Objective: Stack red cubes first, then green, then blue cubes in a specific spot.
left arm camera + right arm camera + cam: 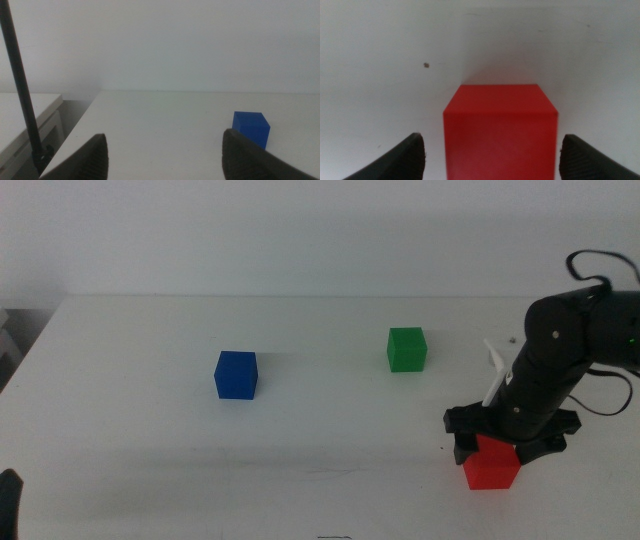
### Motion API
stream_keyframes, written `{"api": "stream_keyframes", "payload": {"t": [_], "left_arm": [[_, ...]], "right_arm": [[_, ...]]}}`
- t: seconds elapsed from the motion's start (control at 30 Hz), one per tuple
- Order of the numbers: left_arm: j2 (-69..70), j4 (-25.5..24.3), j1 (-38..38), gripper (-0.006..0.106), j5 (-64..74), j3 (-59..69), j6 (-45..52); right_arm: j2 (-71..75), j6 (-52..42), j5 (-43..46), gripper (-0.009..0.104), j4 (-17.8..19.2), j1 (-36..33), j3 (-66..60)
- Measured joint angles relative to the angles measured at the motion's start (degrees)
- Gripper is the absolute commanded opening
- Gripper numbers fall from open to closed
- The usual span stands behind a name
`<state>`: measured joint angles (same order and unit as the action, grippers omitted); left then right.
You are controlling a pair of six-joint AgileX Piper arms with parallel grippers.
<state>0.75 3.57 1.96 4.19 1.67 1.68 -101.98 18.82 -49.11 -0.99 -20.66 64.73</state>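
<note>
1. The right pincer [500, 442] is down at the worktop near the picture's lower right in the middle view, directly over the red cube [491, 464], with its arm coming in from the right.
2. In the right wrist view the right pincer [490, 150] stands wide, its two dark jaws on either side of the red cube [500, 132] with a clear gap of white worktop between each jaw and the cube's sides; it grips nothing.
3. The red cube sits flat on the worktop [320, 430], near its front edge on the right.
4. The green cube [406, 349] rests on the worktop farther back than the red cube and a little to its left, well apart from it.
5. The blue cube [236, 374] rests farther left, near the middle of the worktop, well apart from the green cube.
6. The left pincer [162, 150] waits at the worktop's left side; in the left wrist view its jaws stand wide and hold nothing.
7. That same view shows the blue cube [251, 128] ahead of the left pincer, upright on the white surface and apart from both jaws.
8. A small dark speck [426, 64] lies on the worktop beyond the red cube in the right wrist view.
</note>
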Motion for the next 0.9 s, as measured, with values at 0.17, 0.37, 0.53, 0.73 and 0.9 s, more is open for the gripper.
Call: {"api": "stream_keyframes", "payload": {"t": [0.17,0.37,0.53,0.73,0.9], "left_arm": [[0.0,0.0,0.0,0.075,0.0,0.0,0.0],[0.0,0.0,0.0,0.075,0.0,0.0,0.0],[0.0,0.0,0.0,0.075,0.0,0.0,0.0],[0.0,0.0,0.0,0.075,0.0,0.0,0.0],[0.0,0.0,0.0,0.075,0.0,0.0,0.0]], "right_arm": [[-2.57,0.45,0.95,0.014,0.99,0.0,0.06],[-1.56,3.48,-0.06,-0.001,4.39,-1.66,0.75],[-1.71,10.62,-4.82,-0.001,7.37,-7.91,9.67],[-9.5,17.38,-11.13,-0.001,9.63,-16.66,24.19],[-18.06,19.58,-16.43,-0.001,8.82,-21.34,34.5]]}}
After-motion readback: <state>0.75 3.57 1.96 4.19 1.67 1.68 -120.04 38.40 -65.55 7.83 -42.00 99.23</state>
